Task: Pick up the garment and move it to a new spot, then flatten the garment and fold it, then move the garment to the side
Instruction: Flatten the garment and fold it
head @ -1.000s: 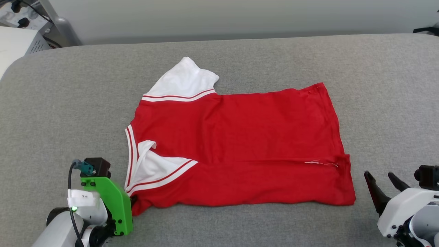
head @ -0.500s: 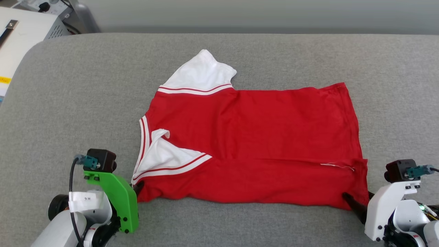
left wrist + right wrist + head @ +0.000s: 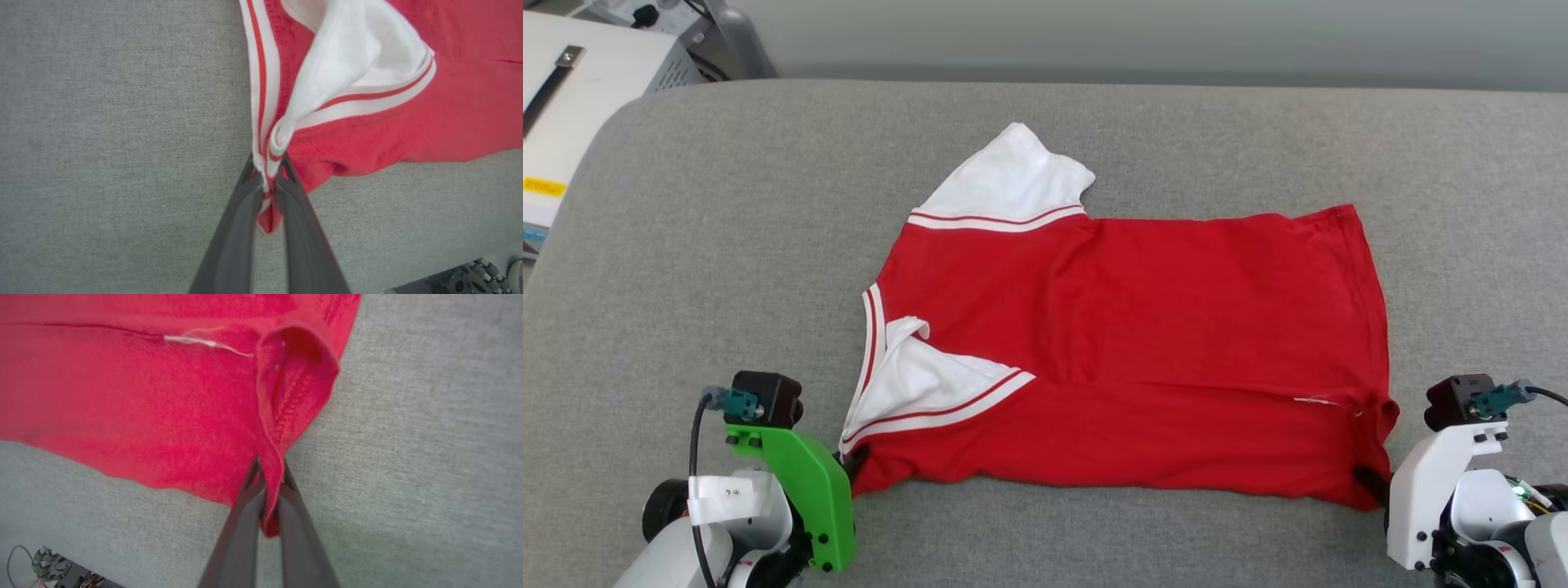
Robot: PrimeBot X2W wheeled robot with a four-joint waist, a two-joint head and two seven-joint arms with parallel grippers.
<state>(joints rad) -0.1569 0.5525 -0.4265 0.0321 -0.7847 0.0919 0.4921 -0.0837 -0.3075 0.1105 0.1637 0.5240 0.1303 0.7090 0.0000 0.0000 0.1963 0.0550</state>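
Soft red jersey garment [image 3: 1127, 343], limp rectangle on coarse grey fabric surface [image 3: 686, 245]; left gripper [image 3: 267, 173] and right gripper [image 3: 269, 471] each tight on a near corner.

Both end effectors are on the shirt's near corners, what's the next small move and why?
Probably lift both together a little to start folding the near edge over. The left end effector pinches the collar-side corner and the right end effector the hem corner of the shirt, which lies fairly flat.

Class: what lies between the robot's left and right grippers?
The head view shows the T-shirt lying between them: left gripper and right gripper each pinch a near corner.
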